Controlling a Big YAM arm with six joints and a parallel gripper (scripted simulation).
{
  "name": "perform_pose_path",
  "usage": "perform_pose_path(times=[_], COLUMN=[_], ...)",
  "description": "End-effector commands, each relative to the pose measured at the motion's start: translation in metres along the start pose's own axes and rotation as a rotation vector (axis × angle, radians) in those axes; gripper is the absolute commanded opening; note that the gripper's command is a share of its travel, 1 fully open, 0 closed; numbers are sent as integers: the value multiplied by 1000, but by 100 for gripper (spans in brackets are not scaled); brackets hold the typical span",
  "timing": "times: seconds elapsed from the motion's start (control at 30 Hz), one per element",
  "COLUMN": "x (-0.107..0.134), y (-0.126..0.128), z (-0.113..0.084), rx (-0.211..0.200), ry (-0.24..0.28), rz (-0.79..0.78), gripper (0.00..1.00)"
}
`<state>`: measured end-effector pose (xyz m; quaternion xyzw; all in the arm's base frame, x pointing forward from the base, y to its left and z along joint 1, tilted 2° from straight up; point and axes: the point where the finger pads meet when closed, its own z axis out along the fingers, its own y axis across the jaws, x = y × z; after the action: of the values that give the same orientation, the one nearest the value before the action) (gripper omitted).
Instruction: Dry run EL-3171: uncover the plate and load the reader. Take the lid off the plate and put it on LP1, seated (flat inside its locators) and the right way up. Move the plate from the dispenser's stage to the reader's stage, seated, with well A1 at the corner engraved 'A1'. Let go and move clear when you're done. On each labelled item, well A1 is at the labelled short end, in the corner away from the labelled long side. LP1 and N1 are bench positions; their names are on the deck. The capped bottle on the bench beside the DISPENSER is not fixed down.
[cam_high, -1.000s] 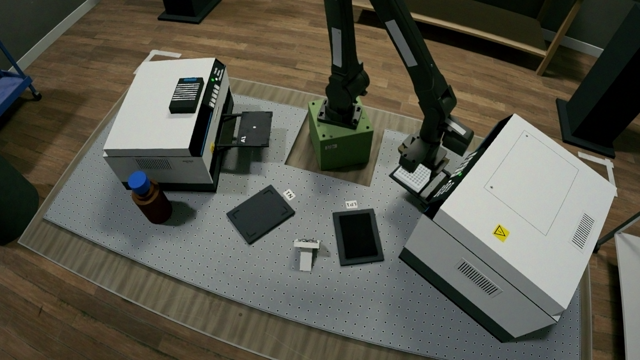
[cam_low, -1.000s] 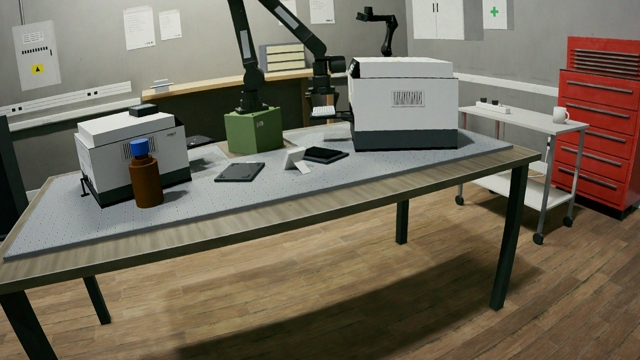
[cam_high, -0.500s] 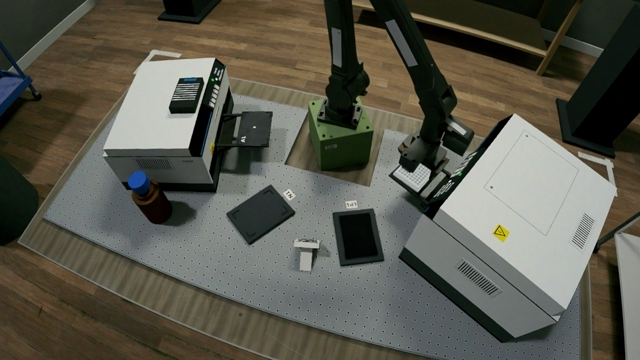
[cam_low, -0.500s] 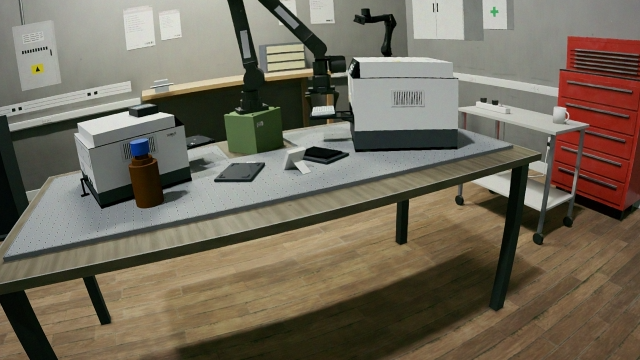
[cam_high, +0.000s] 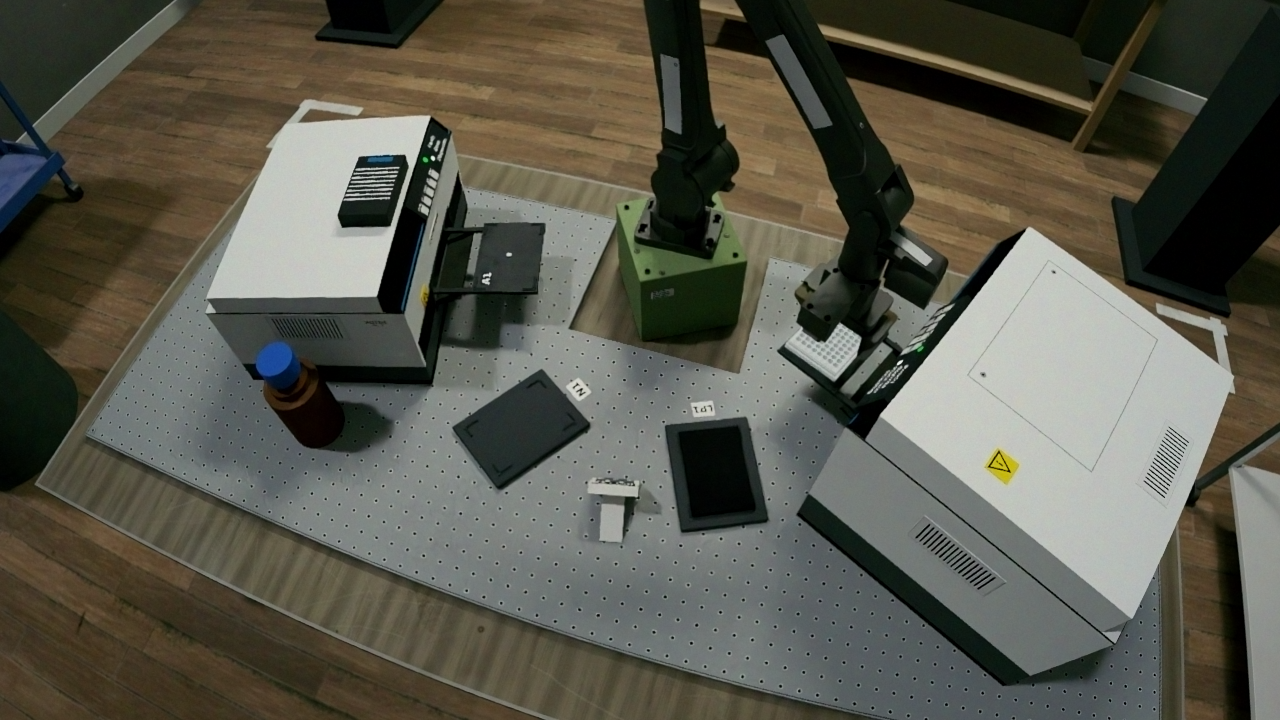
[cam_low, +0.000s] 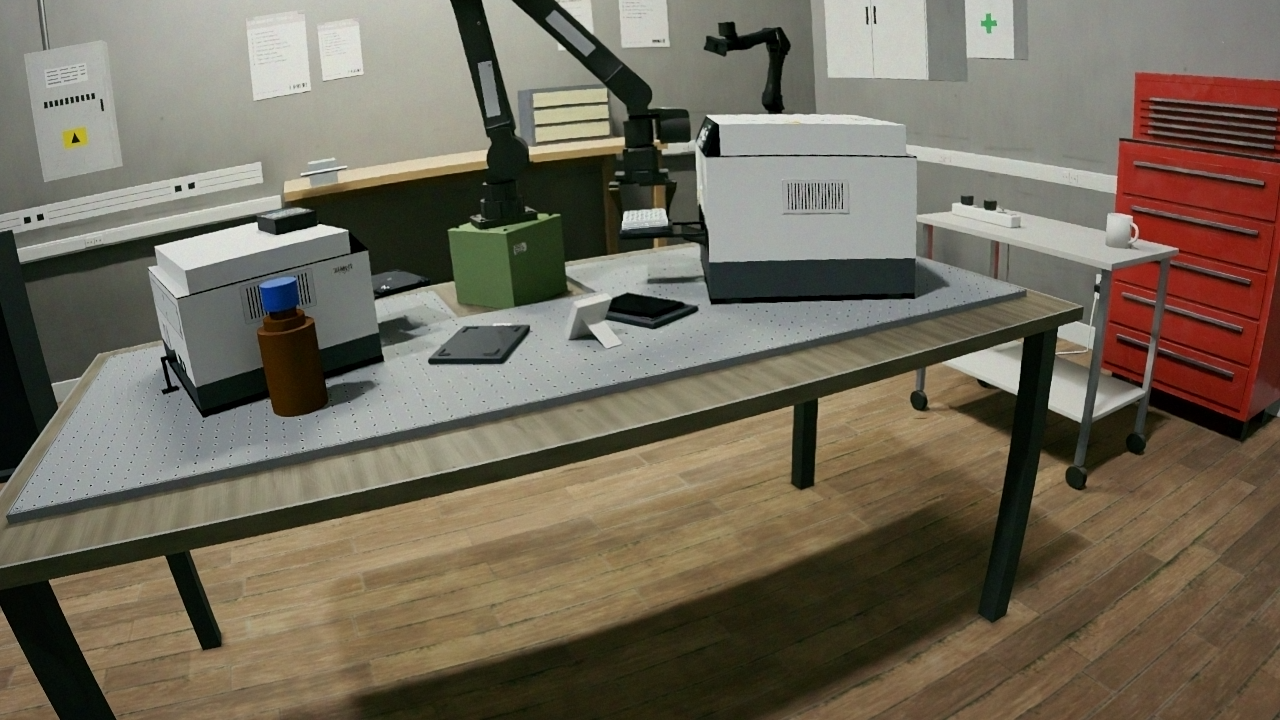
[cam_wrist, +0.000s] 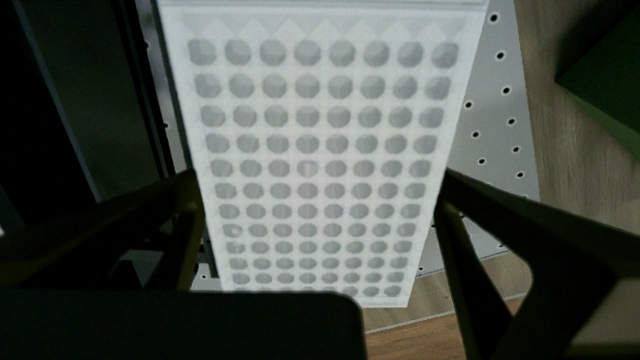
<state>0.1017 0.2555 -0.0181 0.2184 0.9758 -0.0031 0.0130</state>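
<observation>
My gripper (cam_high: 839, 340) (cam_wrist: 319, 180) is shut on the long sides of the plate (cam_high: 823, 351) (cam_low: 645, 217) (cam_wrist: 325, 102), white and uncovered with its wells facing up. It holds the plate at the stage (cam_high: 808, 373) (cam_low: 638, 234) of the right-hand machine, the reader (cam_high: 1056, 349). Any gap below is too small to judge, and A1 is not readable. The dispenser (cam_high: 313, 219), beside the bottle, has a bare stage (cam_high: 512, 255) engraved A1. LP1 (cam_high: 675, 479) holds a flat black rectangle (cam_high: 716, 470) that looks like the lid; its exact seating is unclear.
The capped bottle (cam_high: 304, 413) (cam_low: 292, 362) stands upright at the dispenser's front corner. N1 (cam_high: 520, 428) (cam_low: 479, 344) is a dark raised bench position. A small white stand (cam_high: 612, 514) (cam_low: 590, 317) is between N1 and LP1. The green arm base (cam_high: 684, 295) is between the machines.
</observation>
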Motion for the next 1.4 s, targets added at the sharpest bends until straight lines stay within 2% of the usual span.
perform_pose_path(times=[0.0, 0.3, 0.63, 0.87, 1.07, 1.37], x=[5, 6, 6, 4, 4, 5], y=[23, 30, 30, 12, 7, 24], z=[-19, -14, -9, -9, -8, -17], rx=[-60, -66, -49, -22, -37, -77], ry=[6, 6, 5, 3, 5, 9], rz=[1, -6, -17, -16, -15, -13], gripper=[86, 86, 86, 86, 86, 86])
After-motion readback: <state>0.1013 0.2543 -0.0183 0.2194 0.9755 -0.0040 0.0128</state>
